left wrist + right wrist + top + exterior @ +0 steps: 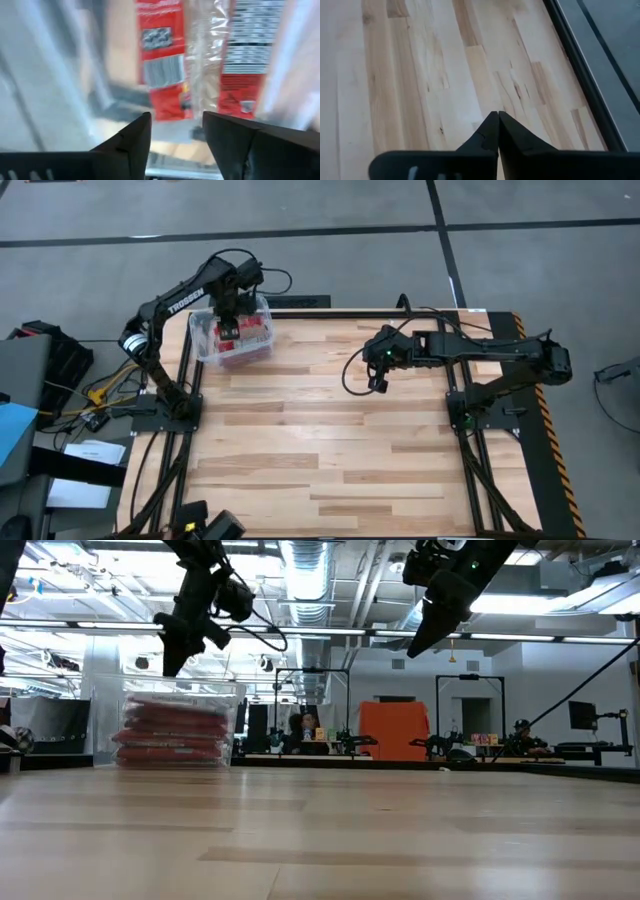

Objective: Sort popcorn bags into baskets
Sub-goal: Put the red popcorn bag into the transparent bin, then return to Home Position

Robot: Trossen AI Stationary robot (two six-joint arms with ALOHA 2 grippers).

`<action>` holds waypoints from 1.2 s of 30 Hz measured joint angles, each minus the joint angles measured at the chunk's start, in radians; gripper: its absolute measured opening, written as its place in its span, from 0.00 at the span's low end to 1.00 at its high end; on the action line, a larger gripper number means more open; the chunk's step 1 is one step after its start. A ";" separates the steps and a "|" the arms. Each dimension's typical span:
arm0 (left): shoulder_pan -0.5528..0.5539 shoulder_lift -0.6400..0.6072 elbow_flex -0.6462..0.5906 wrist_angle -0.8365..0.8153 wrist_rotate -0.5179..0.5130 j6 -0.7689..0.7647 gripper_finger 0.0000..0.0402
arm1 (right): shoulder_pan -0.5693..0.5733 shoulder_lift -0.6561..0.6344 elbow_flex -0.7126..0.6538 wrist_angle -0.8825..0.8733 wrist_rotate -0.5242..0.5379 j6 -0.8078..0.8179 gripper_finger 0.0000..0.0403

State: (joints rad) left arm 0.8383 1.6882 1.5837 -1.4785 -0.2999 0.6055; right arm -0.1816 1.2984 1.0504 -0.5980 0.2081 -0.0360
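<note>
A clear plastic tub [236, 335] stands at the table's far left corner, with red popcorn bags [172, 730] stacked flat inside it. In the left wrist view two red bags [165, 60] lie below my fingers, one showing a barcode, the other a white text panel [250, 45]. My left gripper [175, 135] hangs open above the tub [170, 725] and holds nothing. My right gripper [497, 132] is shut and raised over bare wood, right of the table's middle [378, 383].
The wooden tabletop [330, 450] stretches bare from the tub toward the near and right edges. A black frame rail [580, 70] runs along the table's edge near my right gripper. Beyond the table are an orange cabinet [393, 730] and people at benches.
</note>
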 joint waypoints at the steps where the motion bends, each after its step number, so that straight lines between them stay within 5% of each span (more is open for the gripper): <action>1: 0.000 0.000 0.015 0.000 -0.028 -0.005 0.42 | -0.006 0.000 0.000 0.000 -0.001 -0.006 0.05; 6: 0.000 0.000 0.134 0.002 -0.097 -0.090 0.45 | -0.030 0.000 0.000 0.011 -0.001 -0.023 0.05; 8: -0.002 0.000 0.199 -0.006 -0.023 -0.163 0.44 | -0.033 0.000 0.000 0.024 -0.030 -0.026 0.06; 14: -0.002 -0.074 0.325 0.188 0.715 -0.402 0.40 | -0.051 -0.002 0.000 0.245 -0.321 -0.065 0.07; 16: -0.027 -0.141 0.315 0.340 0.824 -0.474 0.38 | -0.063 -0.017 0.000 0.316 -0.430 -0.066 0.06; 24: -0.295 -0.545 0.054 0.620 0.501 -0.454 0.25 | -0.220 -0.206 -0.071 0.347 -0.535 -0.054 0.04; 30: -0.428 -0.828 -0.472 1.079 0.441 -0.652 0.19 | -0.396 -0.377 -0.284 0.645 -0.923 0.063 0.09; 36: -0.527 -1.013 -0.950 1.477 0.309 -0.874 0.15 | -0.481 -0.476 -0.499 0.879 -0.971 0.250 0.08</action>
State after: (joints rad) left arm 0.3111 0.6748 0.6337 -0.0015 0.0090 -0.2681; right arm -0.6629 0.8222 0.5509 0.2808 -0.7631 0.2145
